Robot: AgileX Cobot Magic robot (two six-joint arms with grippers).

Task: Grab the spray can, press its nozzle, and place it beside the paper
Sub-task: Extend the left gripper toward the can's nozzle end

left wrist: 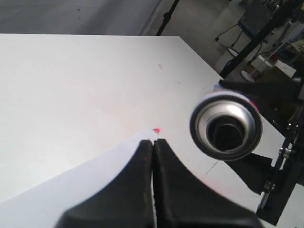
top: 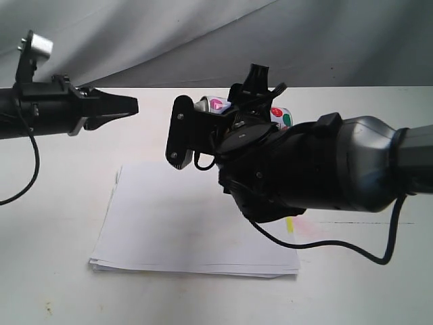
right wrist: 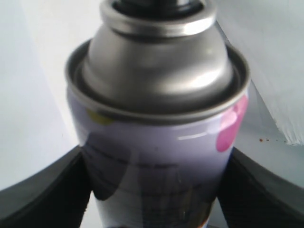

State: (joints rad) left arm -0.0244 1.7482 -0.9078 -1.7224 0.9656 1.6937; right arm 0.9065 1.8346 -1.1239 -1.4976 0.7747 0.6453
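Observation:
My right gripper [top: 250, 101] is shut on the spray can [top: 215, 105] and holds it on its side above the table, past the far edge of the paper [top: 196, 223]. In the right wrist view the can [right wrist: 156, 142] fills the frame between both fingers [right wrist: 42, 199], silver dome up, with the black nozzle [right wrist: 152, 4] at the edge. The can's top points toward my left gripper [top: 134, 105], which is shut and empty a short gap away. The left wrist view looks over the shut gripper [left wrist: 153, 141] at the can's top [left wrist: 226, 124] and nozzle [left wrist: 227, 134].
The paper stack has a yellow mark [top: 290, 225] on its right edge. The white table [top: 54, 203] extends left and right of the paper. A black cable [top: 325, 245] hangs under the right arm. Stands and chairs [left wrist: 247, 28] lie beyond the table edge.

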